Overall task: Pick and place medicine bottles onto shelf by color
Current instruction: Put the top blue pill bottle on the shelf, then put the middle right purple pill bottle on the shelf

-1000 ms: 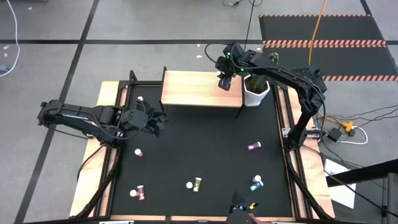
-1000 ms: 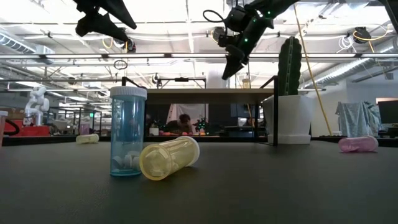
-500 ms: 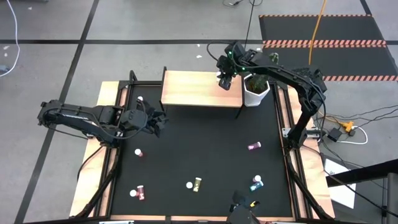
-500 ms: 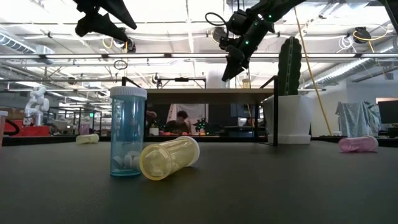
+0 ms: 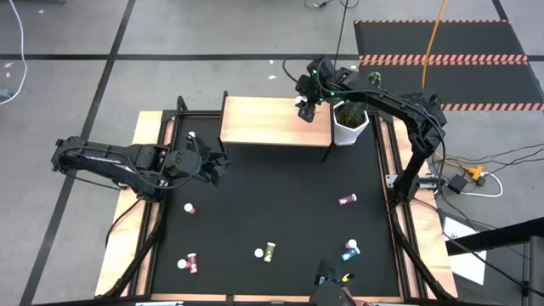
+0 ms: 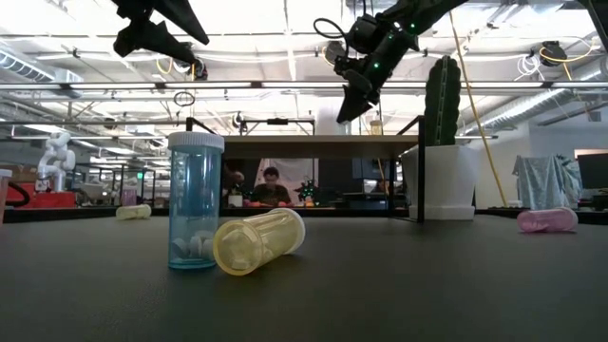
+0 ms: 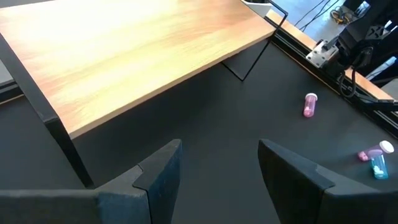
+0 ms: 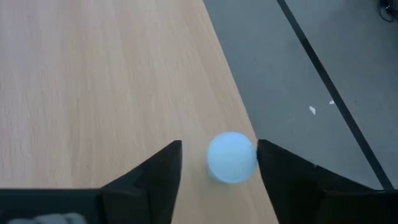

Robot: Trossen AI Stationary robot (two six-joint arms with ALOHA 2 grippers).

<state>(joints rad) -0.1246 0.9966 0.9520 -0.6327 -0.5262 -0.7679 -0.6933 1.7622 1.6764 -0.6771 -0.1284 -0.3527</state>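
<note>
A robotics lab on an open industrial floor: grey concrete [image 5: 212, 34] marked with black lines and a hazard-striped mat [image 5: 438, 38], exposed ceiling trusses [image 6: 285, 85] with strip lights, cables [image 5: 501, 161] trailing off the counter [image 5: 280, 204], a white robot [image 6: 55, 157] standing far back, and a person [image 6: 273, 185] seated at benches beyond.

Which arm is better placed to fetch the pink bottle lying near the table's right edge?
Right. Its tool hangs open above a bottle standing on the shelf, on the pink bottle's side; the left tool waits across the table.
</note>
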